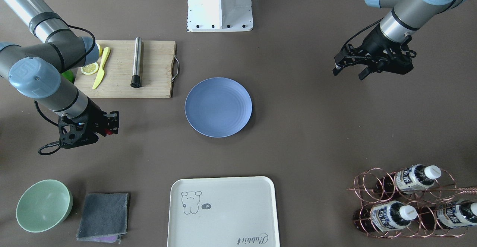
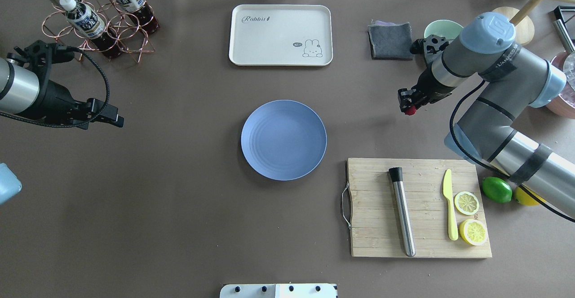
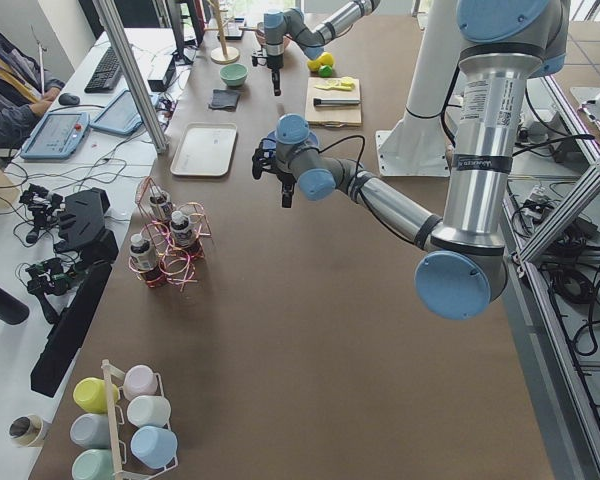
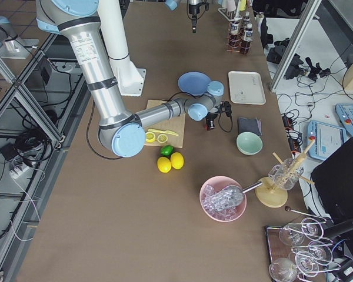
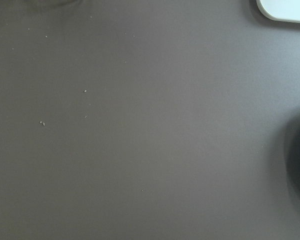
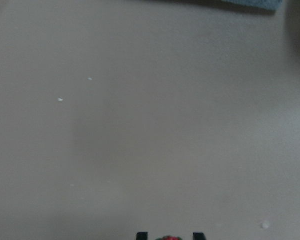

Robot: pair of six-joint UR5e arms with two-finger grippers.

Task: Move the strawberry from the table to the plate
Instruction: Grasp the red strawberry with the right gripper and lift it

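The strawberry (image 2: 409,111) is a tiny dark-red berry pinched between the fingers of my right gripper (image 2: 407,105), which is shut on it. It hangs above the table (image 2: 179,199), well to the right of the light-blue plate (image 2: 284,140) in the overhead view. The front-facing view shows the same strawberry (image 1: 109,131) in that right gripper (image 1: 111,126), left of the plate (image 1: 218,107). A sliver of the strawberry (image 6: 170,238) shows at the bottom edge of the right wrist view. My left gripper (image 1: 349,72) hovers open and holds nothing, far on the plate's other side.
A wooden cutting board (image 2: 377,239) holds a metal muddler (image 2: 402,210), a yellow knife (image 2: 449,203) and lemon slices (image 2: 467,202). A lime (image 2: 497,189) lies beside it. At the far edge are a cream tray (image 2: 280,35), a grey cloth (image 2: 390,41), a mint bowl (image 2: 442,29) and a bottle rack (image 2: 99,19).
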